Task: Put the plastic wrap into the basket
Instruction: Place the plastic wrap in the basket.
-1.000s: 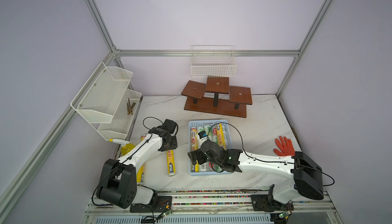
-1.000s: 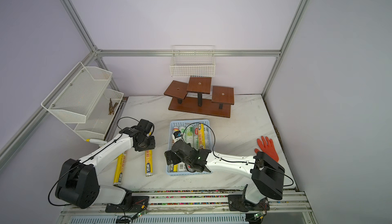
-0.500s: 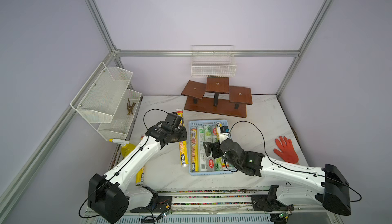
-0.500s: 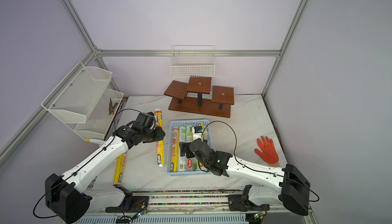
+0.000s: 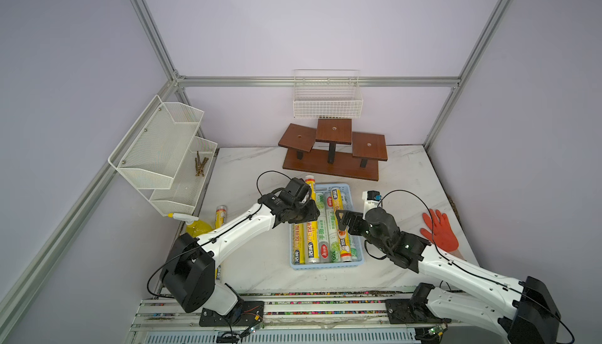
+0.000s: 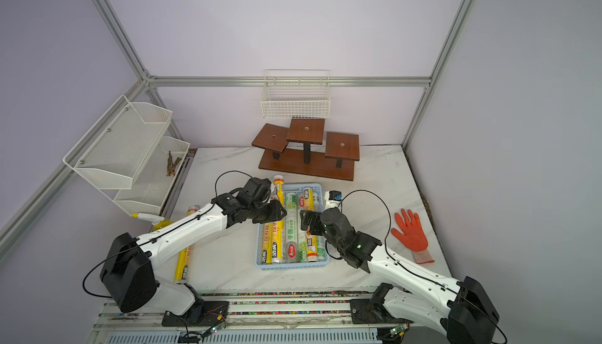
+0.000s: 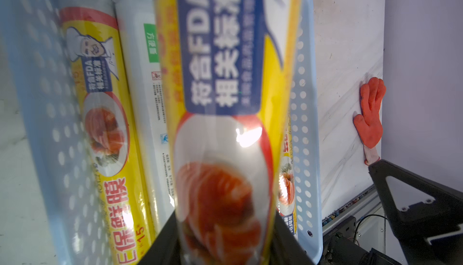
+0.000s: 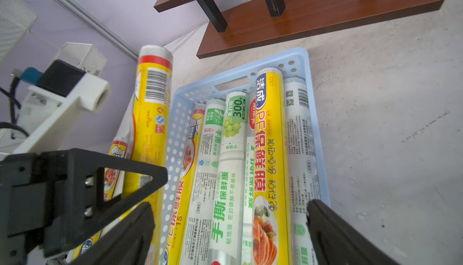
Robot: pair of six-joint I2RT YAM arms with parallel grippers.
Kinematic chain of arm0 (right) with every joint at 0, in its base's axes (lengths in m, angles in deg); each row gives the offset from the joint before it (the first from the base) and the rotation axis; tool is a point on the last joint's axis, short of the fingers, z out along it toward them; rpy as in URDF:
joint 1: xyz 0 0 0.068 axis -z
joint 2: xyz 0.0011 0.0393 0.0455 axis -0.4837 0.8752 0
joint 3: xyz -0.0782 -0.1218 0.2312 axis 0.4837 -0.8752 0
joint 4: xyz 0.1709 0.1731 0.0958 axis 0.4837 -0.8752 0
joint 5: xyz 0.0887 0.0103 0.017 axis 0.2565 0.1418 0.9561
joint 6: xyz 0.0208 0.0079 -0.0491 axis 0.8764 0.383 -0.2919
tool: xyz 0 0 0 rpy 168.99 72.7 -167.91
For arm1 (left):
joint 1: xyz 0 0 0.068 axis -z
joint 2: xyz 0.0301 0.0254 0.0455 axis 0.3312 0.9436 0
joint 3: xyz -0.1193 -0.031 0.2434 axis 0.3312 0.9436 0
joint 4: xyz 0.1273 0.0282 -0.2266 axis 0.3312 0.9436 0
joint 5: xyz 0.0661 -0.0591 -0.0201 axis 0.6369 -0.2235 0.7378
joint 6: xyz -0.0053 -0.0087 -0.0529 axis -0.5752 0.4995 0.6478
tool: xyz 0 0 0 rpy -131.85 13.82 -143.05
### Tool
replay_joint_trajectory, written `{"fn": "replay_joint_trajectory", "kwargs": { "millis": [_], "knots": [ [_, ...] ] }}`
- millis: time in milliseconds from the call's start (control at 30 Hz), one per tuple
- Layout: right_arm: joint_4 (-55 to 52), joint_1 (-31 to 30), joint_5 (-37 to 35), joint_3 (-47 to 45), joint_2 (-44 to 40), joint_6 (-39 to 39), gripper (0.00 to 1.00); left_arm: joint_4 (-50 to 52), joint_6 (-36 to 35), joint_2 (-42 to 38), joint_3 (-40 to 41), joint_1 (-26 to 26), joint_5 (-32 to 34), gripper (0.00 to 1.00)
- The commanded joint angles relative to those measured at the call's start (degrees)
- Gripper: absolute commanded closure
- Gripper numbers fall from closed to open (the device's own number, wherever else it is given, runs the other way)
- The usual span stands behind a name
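Left wrist view: left end effector [image 7: 225, 245], closed narrow on one yellow plastic wrap roll [image 7: 225, 95], which it carries lengthwise above the basket [image 7: 303, 125].
Location, in both top views: the roll is raised over the basket's left side, its far end reaching past the far rim.
Contents: packed rolls [image 5: 325, 238], about five, lying side by side and parallel.
Right end effector [image 5: 346, 222]: jaws wide, empty, hovering over the basket's right side.
Outstanding: two loose rolls [image 5: 220, 216] on the surface [image 5: 260, 261], left of the basket.
Handling note: draw the roll nearer so both ends clear the end walls. Keep it parallel to its neighbours and lower it close before letting go. The right arm is best kept clear.
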Motion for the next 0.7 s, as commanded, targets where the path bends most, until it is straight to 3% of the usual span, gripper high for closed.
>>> {"fn": "replay_joint_trajectory", "kwargs": {
  "millis": [0, 433, 667],
  "knots": [
    [-0.9, 0.3, 1.4, -0.5, -0.8, 0.9, 0.01, -4.5, 2.7, 0.7, -2.4, 1.1, -1.5, 0.78],
    [4.6, 0.3, 9.7, -3.8, 1.7, 1.9, 0.01, -8.4, 5.6, 7.5, -5.1, 3.3, -2.2, 0.78],
    [0.3, 0.1, 7.5, -2.8, 2.5, -1.6, 0.01, -9.4, 6.8, 10.1, -5.0, 3.5, -0.6, 0.78]
  ]
}}
